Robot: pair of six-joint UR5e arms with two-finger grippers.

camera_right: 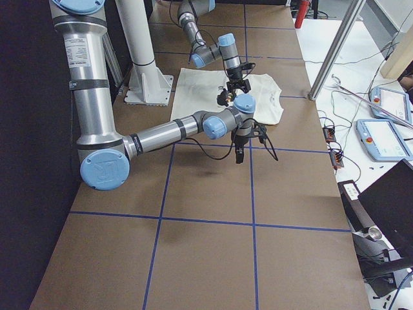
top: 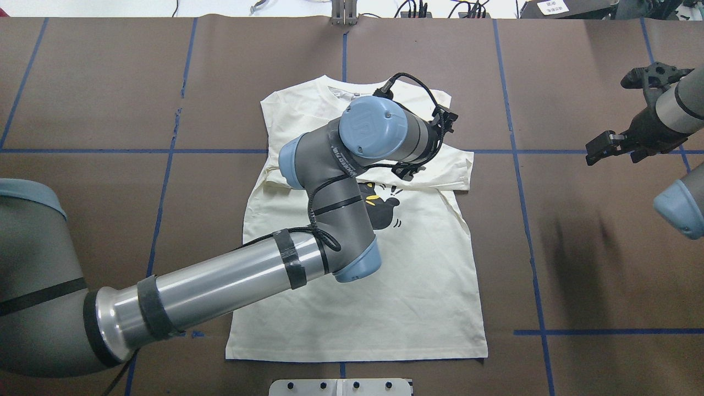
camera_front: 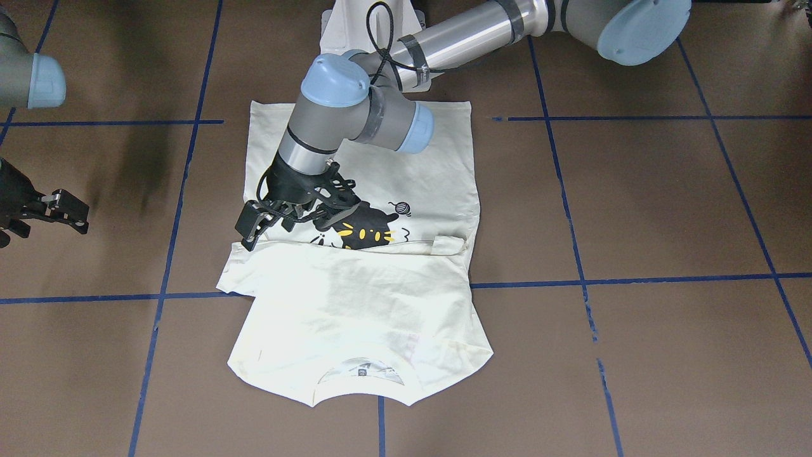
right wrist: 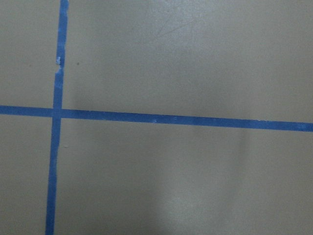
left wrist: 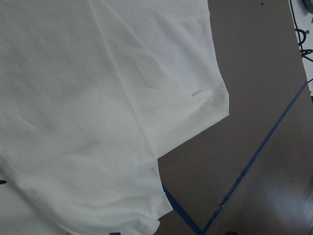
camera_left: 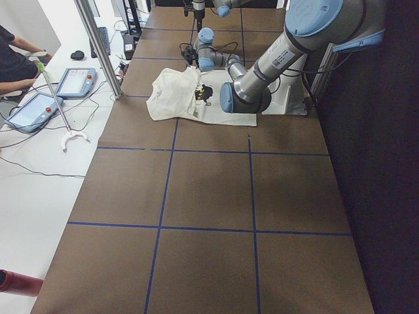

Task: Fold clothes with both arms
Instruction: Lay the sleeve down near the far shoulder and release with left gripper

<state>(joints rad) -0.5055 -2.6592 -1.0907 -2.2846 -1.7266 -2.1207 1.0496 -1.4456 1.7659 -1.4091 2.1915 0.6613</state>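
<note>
Left arm (top: 231, 286): reaches across from the robot's left, its wrist over the middle of the shirt (camera_front: 355, 304).
Shirt: lies flat at the table's (camera_front: 666, 203) centre, collar away from the robot, hem towards its base.
Done: both sleeves appear folded in across the chest, and one cuff (camera_front: 447, 244) lies beside the cat (camera_front: 365, 231), half covering it.
Left to do: by the look of it the body fold, hem to collar. The lower half lies unfolded, so the task seems roughly midway.
Left gripper (camera_front: 285, 219): hangs over the shirt's edge on the robot's right side, beside the cat. Its fingers look parted and grasp nothing. The wrist view shows cloth lying smooth beneath, and whether they touch it is unclear.
Right gripper (top: 619, 149): well apart from the shirt, over bare table and blue tape (right wrist: 156, 119). Its fingers look released and empty.
</note>
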